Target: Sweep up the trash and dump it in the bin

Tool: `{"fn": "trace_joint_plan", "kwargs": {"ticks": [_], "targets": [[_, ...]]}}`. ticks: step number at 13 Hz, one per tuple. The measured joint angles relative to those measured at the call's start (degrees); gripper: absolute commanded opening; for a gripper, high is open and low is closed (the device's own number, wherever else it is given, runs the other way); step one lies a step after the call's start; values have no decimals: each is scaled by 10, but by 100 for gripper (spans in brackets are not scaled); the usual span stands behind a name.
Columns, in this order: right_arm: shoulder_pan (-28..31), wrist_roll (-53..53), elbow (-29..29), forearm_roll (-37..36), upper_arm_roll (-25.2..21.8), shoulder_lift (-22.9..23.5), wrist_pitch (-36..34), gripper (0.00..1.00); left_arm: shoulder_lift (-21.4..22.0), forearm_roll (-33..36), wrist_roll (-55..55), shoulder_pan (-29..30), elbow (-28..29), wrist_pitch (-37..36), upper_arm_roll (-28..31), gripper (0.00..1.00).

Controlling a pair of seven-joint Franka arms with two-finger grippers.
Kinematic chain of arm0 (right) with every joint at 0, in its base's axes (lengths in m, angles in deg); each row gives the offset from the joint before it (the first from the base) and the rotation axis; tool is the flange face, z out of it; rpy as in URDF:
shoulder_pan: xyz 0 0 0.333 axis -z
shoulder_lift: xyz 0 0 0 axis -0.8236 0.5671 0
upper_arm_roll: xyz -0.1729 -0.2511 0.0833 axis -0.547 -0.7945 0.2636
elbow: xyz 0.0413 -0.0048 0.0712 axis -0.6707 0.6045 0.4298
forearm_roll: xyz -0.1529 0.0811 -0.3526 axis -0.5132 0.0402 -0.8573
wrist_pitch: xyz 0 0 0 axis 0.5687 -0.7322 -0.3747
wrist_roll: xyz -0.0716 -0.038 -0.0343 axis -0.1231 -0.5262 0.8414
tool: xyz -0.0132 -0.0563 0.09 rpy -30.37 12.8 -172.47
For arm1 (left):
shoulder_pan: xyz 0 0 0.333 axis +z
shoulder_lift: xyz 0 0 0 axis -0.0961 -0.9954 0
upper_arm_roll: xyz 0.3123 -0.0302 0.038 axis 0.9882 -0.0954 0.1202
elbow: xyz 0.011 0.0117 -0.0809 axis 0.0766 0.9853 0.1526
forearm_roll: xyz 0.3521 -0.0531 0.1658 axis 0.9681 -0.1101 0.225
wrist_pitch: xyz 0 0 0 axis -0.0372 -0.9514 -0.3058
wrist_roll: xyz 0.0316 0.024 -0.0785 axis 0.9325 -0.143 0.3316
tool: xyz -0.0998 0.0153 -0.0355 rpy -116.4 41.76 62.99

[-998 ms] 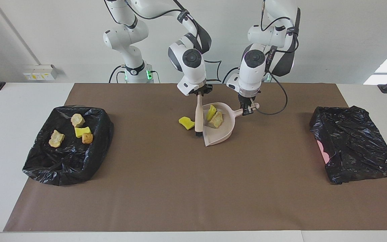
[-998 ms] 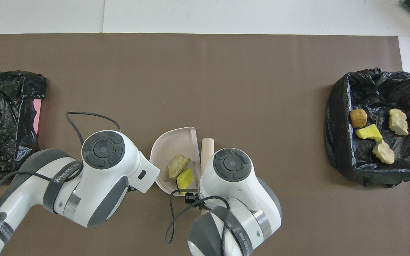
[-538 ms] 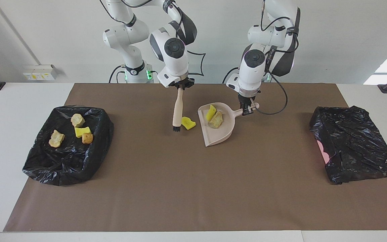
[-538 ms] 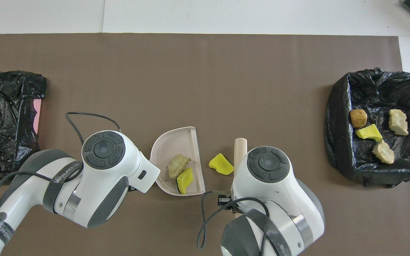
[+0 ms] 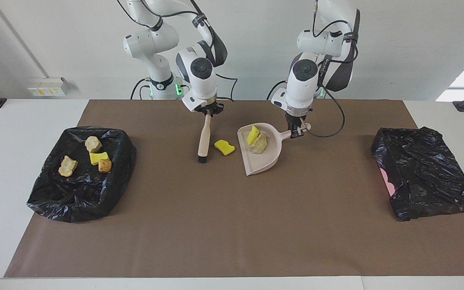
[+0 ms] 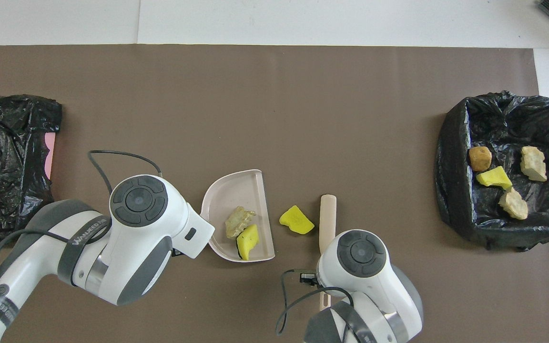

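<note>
Trash [image 5: 224, 147] partly loose on brown mat [image 5: 232, 225]: one yellow scrap between brush [image 5: 204, 139] and dustpan [image 5: 261, 151], two scraps in the pan, four in lined bin [image 5: 83, 173] toward right arm's end. Right gripper [image 5: 208, 112] jaws clamped on brush handle; left gripper [image 5: 296, 131] jaws clamped on dustpan handle. Open mat between brush and bin.

table [image 5: 22, 121] | brown mat [image 5: 232, 225] | on mat: two bags [image 5: 83, 189], dustpan [image 5: 266, 159], sponge [image 5: 224, 147]
</note>
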Motion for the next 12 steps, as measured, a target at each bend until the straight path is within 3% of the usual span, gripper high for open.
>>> {"fn": "trace_joint_plan", "kwargs": {"ticks": [6, 9, 12], "targets": [[-80, 9, -130, 91, 3, 104, 31, 0, 0, 0, 1, 0, 0, 1, 0, 0], [-81, 9, -143, 92, 2, 114, 15, 0, 0, 0, 2, 0, 0, 1, 1, 0], [-70, 9, -144, 78, -3, 104, -47, 0, 2, -1, 4, 5, -2, 3, 5, 0]]}}
